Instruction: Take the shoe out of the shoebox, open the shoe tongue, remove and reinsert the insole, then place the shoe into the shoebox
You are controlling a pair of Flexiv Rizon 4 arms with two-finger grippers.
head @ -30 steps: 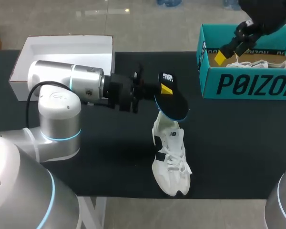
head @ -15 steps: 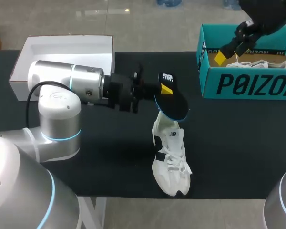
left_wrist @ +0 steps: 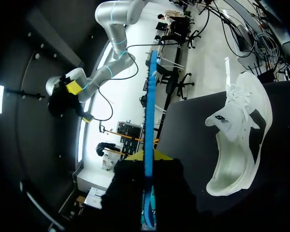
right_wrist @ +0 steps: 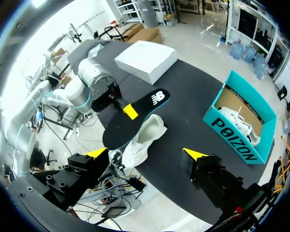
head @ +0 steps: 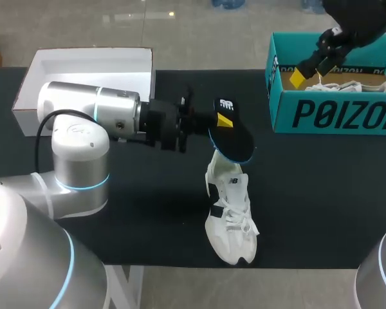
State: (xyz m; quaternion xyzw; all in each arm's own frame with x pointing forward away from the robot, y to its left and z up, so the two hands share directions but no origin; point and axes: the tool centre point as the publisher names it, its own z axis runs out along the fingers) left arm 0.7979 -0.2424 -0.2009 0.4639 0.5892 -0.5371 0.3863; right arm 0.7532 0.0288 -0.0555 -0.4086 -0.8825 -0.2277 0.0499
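Observation:
My left gripper (head: 224,120) hangs above the middle of the black table, shut on a black insole (head: 233,136) with a blue rim. In the left wrist view the insole (left_wrist: 149,121) shows edge-on between the fingers of the left gripper (left_wrist: 148,157). A white shoe (head: 230,215) lies on the table just below the insole, toe toward the front edge, and it is beside the gripper in the left wrist view (left_wrist: 237,135). My right gripper (head: 309,64) stands open high over the teal shoebox (head: 334,112). From the right wrist view the right gripper (right_wrist: 146,153) looks down on the insole (right_wrist: 135,118) and shoe (right_wrist: 142,140).
A second white shoe (head: 347,85) lies inside the shoebox at the back right. A white lid (head: 90,67) sits at the back left. The black table (head: 309,193) stretches between them.

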